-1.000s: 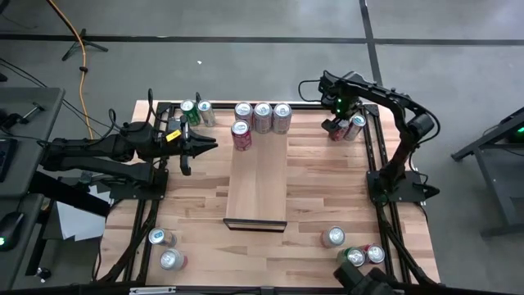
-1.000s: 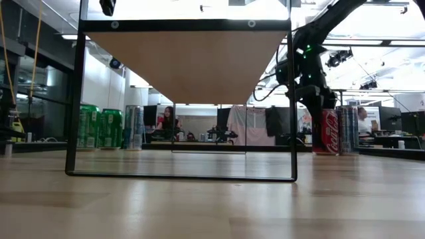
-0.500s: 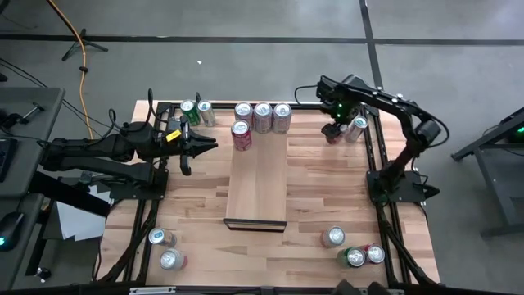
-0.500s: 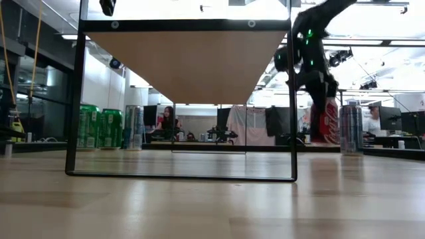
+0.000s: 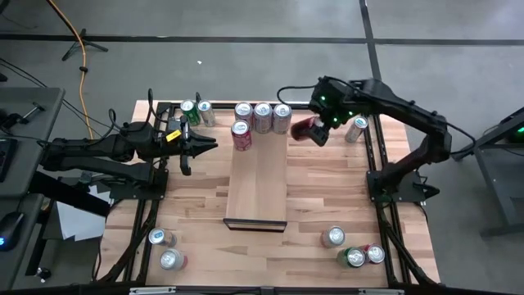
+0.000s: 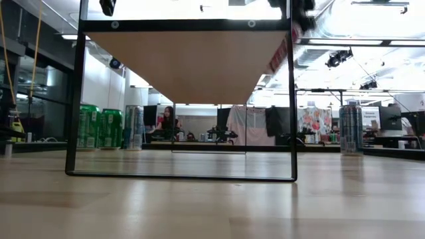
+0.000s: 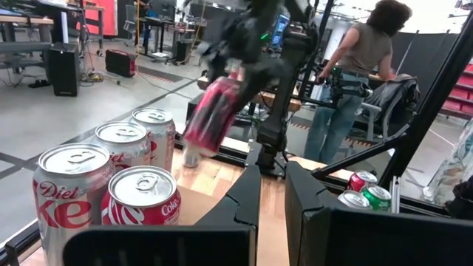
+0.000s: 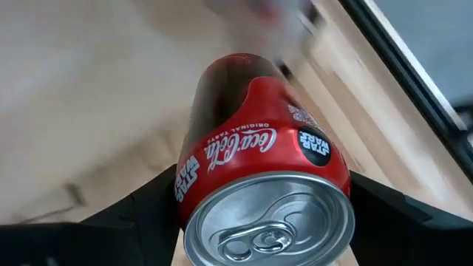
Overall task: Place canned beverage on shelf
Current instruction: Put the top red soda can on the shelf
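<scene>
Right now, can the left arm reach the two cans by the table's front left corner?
Probably not easily. The left hand, shut and empty, points toward the shelf at the table's far end, and the two cans sit back beside the arm's own base, so it would have to fold right back.

Overhead and table-level views, both on the shelf [image 5: 257, 185]; two close wrist views.

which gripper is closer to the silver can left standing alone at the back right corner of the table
Right. The right gripper, holding a red can, hangs just beside the silver can. The left gripper waits shut across the shelf.
</scene>
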